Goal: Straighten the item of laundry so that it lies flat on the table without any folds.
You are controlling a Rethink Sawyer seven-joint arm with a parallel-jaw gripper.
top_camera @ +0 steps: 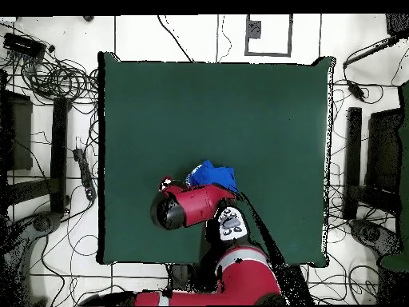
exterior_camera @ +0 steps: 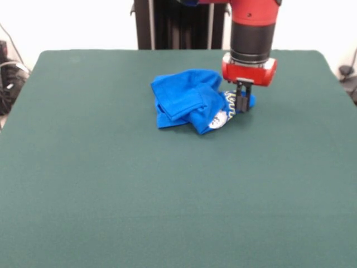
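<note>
Front view shows my gripper (exterior_camera: 242,104) closed on the crumpled T-shirt (exterior_camera: 192,100) near the table (exterior_camera: 111,184) far side; pinching two layers could drag folds along.

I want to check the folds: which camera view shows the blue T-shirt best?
The front view: the T-shirt lies crumpled there, folds and some print visible beside the gripper. In the overhead view the arm covers most of it, leaving a blue patch.

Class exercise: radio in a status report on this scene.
Gripper down at T-shirt's edge, grip unclear. Shirt crumpled, folded over itself, not flat. Table otherwise unobstructed.
</note>
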